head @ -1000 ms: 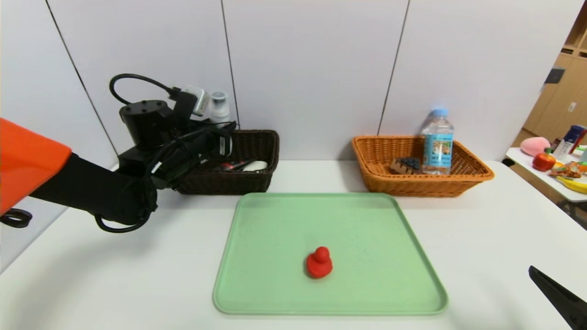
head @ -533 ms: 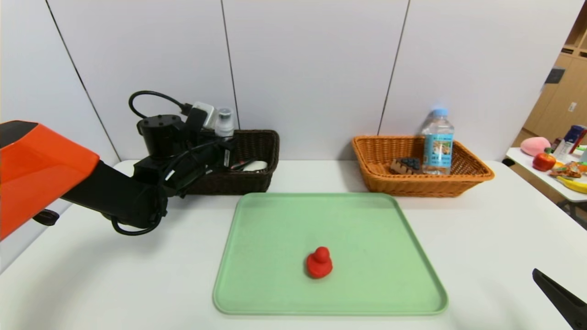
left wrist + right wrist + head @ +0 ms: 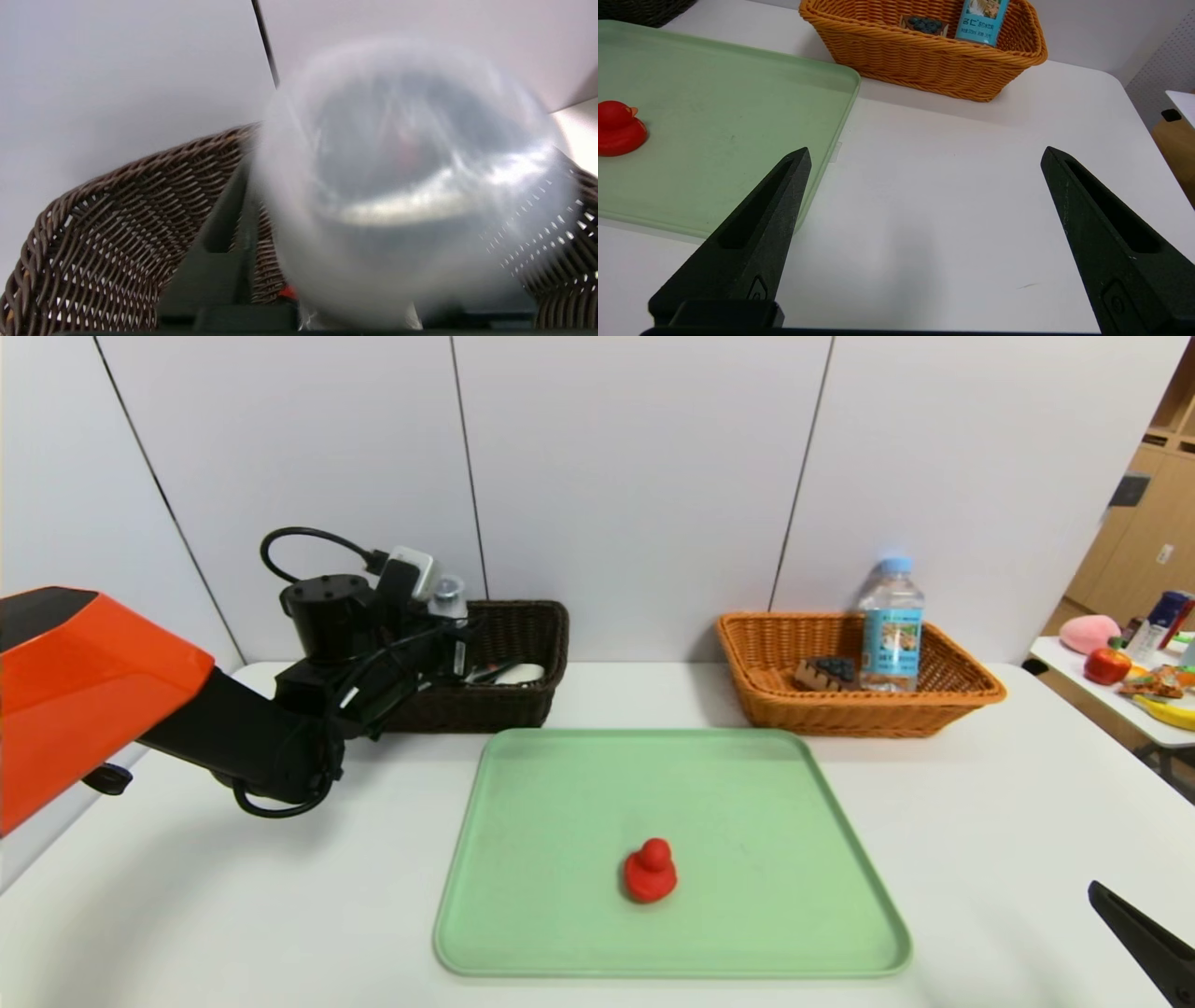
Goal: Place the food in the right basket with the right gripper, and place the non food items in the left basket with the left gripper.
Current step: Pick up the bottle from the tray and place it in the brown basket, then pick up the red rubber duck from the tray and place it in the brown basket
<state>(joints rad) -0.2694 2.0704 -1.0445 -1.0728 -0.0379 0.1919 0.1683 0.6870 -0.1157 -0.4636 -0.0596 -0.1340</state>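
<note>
My left claw (image 3: 446,637) is clamped on the spray bottle (image 3: 448,600) above the dark basket (image 3: 509,705) at the desk's far left. My right claw (image 3: 924,154) rests apart near the desk's right edge; the duck (image 3: 650,871) sits on the tray (image 3: 747,803).

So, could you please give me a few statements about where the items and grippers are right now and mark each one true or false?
1. The red duck sits on the green tray. True.
2. The water bottle stands in the dark brown basket. False: it stands in the orange basket, beside the cake slice.
3. The right gripper is open over bare table, holding nothing. True.
4. The left gripper holds the spray bottle over the tray. False: it holds it at the dark brown basket's near-left end.
5. The tray carries three items. False: only the duck.
</note>
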